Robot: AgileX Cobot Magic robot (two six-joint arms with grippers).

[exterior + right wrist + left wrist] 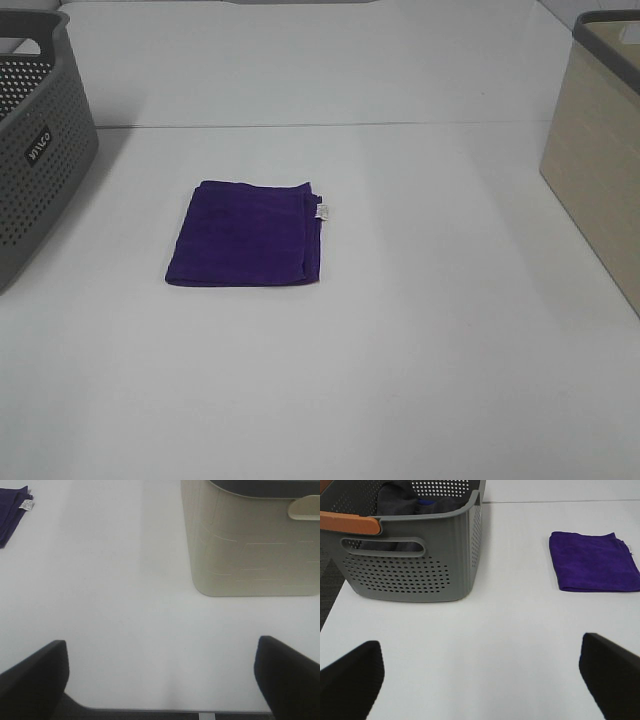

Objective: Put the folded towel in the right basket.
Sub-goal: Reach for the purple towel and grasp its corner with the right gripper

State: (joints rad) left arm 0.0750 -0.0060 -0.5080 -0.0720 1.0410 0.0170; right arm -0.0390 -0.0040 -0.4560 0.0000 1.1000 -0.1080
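Open and empty, left gripper [480,647] sits nearer the towel [592,562] than right gripper [160,647], also open, beside the right basket [250,555].

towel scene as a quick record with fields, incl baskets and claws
towel: purple, folded, flat on the table, white tag at one edge
left basket: grey, perforated, dark cloth inside
right basket: beige, apart from the towel
left claw: open, empty
right claw: open, empty
task: towel not yet in right basket
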